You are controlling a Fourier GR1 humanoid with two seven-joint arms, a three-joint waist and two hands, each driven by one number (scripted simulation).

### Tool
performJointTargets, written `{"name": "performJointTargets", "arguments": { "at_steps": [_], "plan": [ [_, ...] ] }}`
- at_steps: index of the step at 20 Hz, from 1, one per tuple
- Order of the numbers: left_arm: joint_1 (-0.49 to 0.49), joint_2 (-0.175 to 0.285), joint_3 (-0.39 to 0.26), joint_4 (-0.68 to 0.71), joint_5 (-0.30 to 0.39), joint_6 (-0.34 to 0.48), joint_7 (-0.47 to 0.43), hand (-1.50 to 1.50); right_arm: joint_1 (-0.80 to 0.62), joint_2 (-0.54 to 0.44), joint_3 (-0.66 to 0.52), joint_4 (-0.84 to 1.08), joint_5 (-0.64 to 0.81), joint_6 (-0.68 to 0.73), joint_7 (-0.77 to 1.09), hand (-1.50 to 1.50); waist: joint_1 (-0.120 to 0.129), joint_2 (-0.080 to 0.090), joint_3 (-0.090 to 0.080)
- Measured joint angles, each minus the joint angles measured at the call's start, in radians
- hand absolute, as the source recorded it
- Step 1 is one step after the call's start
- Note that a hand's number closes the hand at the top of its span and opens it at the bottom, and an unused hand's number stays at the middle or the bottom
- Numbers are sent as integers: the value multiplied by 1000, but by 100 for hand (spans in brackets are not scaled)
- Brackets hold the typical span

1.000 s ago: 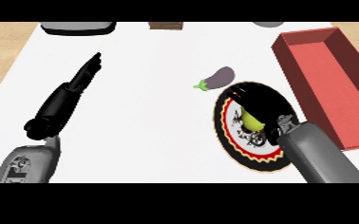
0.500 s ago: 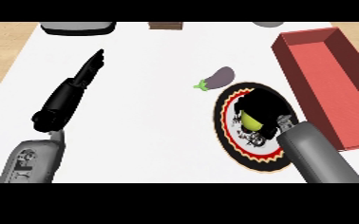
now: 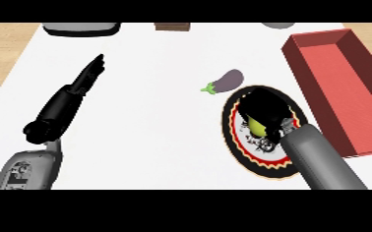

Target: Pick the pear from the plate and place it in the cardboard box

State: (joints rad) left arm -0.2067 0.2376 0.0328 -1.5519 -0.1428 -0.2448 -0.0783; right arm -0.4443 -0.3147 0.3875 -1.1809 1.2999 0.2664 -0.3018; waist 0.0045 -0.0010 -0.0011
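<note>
Yellow-green pear (image 3: 256,126): beneath the black right hand (image 3: 265,109), whose fingers curl round it, apparently not yet lifted off the round black-and-red patterned plate (image 3: 236,142). Outstanding: carry to the red rectangular box (image 3: 327,78), right of that hand. Left hand (image 3: 88,73): straight-fingered, holding nothing.

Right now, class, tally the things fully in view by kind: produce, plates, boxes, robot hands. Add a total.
Produce: 2 (pear, eggplant)
Plates: 1 (plate)
Boxes: 1 (red box)
Hands: 2 (left hand, right hand)
Total: 6
</note>
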Motion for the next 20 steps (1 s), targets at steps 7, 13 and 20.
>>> {"name": "performJointTargets", "arguments": {
  "at_steps": [7, 13, 20],
  "plan": [
    [-19, -14, -19, -16, -5, 0, 10, 0, -178, 155, -319, 147, -99, -41, 363, 150, 32, 16, 3],
    [-37, -17, -24, 10, -15, -1, 0, 0, -391, 203, -429, 305, -48, -219, 572, 150, 46, 19, 2],
    [-38, -8, -6, 17, -9, -8, 4, 0, -590, 192, -481, 399, 11, -339, 725, 150, 28, 9, 1]
  ]
}}
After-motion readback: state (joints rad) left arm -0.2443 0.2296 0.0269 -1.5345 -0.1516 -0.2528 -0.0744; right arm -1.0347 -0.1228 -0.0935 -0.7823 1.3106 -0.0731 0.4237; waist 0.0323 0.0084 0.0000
